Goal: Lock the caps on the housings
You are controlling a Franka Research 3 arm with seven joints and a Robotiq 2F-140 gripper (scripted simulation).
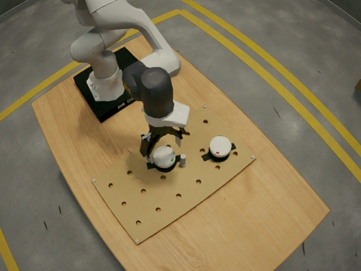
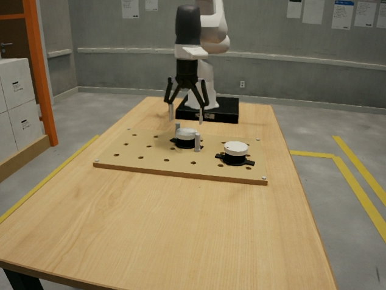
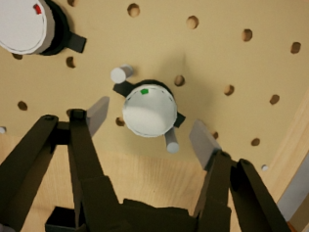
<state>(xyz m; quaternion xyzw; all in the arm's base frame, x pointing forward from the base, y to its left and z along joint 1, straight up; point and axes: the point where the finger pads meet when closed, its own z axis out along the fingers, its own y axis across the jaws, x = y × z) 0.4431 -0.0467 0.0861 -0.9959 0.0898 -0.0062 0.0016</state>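
A white cap with a green mark [image 1: 163, 157] [image 2: 186, 133] [image 3: 148, 121] sits on a black housing [image 1: 165, 169] [image 2: 185, 143] [image 3: 123, 88], which stands upright between two grey pegs. A second white cap with a red mark [image 1: 220, 146] [image 2: 235, 147] [image 3: 21, 25] sits on another upright black housing [image 1: 220, 159] [image 2: 235, 158] [image 3: 61, 29]. The gripper [image 1: 163, 150] [image 2: 185, 121] [image 3: 150, 112] is open and empty. It hangs above the green-marked cap, with one finger out to each side and the fingertips higher than the cap's top. Neither finger touches a cap.
The housings stand on a tan board [image 1: 186, 186] [image 2: 134, 165] [image 3: 205, 58] with several holes and small corner screws. One grey peg [image 1: 183, 160] [image 2: 197, 142] [image 3: 118, 74] and a second peg [image 2: 177, 126] [image 3: 171, 142] rise at opposite sides of the green-marked cap's housing.
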